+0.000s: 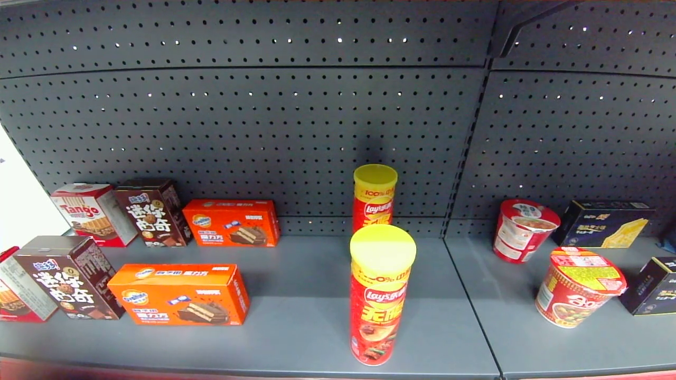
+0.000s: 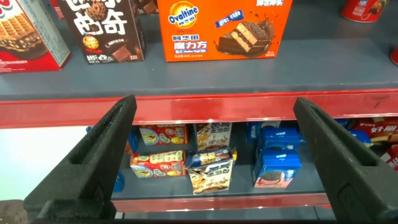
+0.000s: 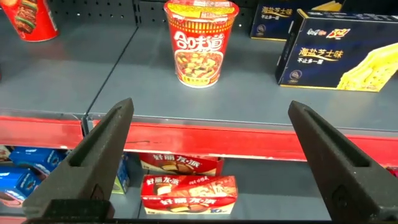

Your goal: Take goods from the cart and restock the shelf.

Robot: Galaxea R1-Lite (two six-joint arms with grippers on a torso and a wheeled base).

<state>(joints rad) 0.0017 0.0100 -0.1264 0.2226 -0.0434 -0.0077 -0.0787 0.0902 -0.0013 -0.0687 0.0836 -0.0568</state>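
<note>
Both my hands are wide open, nothing in either one. My left gripper (image 2: pixel 214 106) hangs just off the red front lip of the shelf (image 1: pixel 311 322), facing the front orange wafer box (image 2: pixel 219 30) and a brown chocolate box (image 2: pixel 107 31) beside it. My right gripper (image 3: pixel 211 107) sits off the same lip, facing a noodle cup (image 3: pixel 200 42) and a dark blue box (image 3: pixel 348 59).

From my head cam, a tall chip can (image 1: pixel 381 295) stands upright near the shelf's front. A second chip can (image 1: pixel 374 198) is right behind it at 12 o'clock, against the pegboard wall (image 1: pixel 264 132). Off at 9 o'clock is that front orange box, with a back orange wafer box (image 1: pixel 232 222) behind it. At 3 o'clock is the noodle cup, with a back noodle cup (image 1: pixel 523 229) behind it, both with lids on.

The lower shelf (image 2: pixel 244 188) holds small snack boxes (image 2: pixel 211 171) and blue cookie packs (image 2: pixel 277 168).
</note>
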